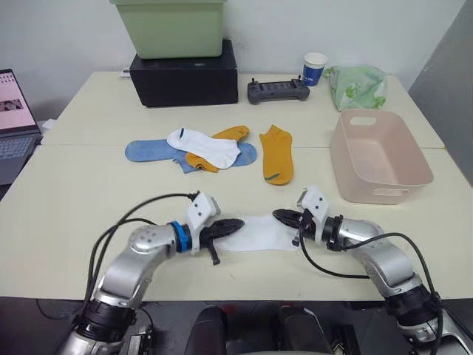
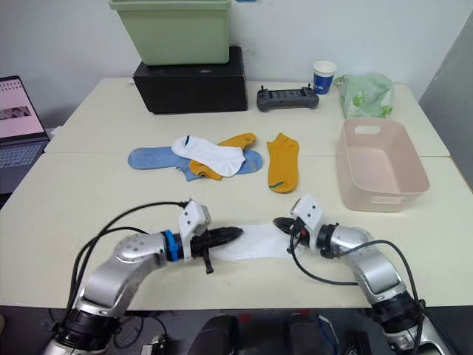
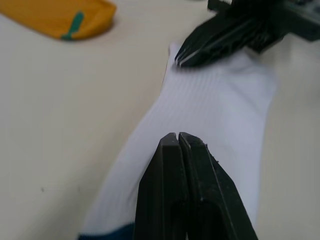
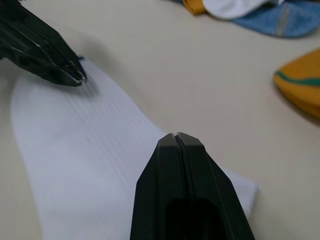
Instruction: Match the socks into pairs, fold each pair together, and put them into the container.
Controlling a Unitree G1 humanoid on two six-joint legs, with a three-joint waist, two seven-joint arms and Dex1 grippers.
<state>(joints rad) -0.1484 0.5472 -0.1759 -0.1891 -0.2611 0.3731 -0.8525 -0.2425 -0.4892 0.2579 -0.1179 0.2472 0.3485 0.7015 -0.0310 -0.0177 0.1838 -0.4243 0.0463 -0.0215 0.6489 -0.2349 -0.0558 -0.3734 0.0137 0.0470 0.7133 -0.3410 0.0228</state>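
- Along the tabletop's (image 1: 66,237) left edge, a laptop (image 1: 15,118) sits partly open.
- Near the front edge, the left claw (image 1: 238,222) lies low, its two black fingers pressed together, tips on one end of a white sock (image 1: 259,234) lying flat; whether they pinch the knit cannot be told.
- Toward the middle of the tabletop, a heap of socks: a light blue sock (image 1: 148,150), a second white sock (image 1: 207,146) on top, a mustard-orange sock (image 1: 225,135) and another light blue sock (image 1: 247,154) under it.
- Just right of the heap, a second mustard-orange sock (image 1: 277,154) lies alone with its green mark toward the front edge.
- At the flat sock's other end, the right claw (image 1: 278,215) rests with fingers likewise closed together.
- Toward the right edge, the pale pink container (image 1: 384,177) stands upright.
- Along the back edge stand a black box (image 1: 185,78) carrying a green bin (image 1: 170,29), a controller (image 1: 277,92), a paper cup (image 1: 314,69) and a green bag (image 1: 358,86).
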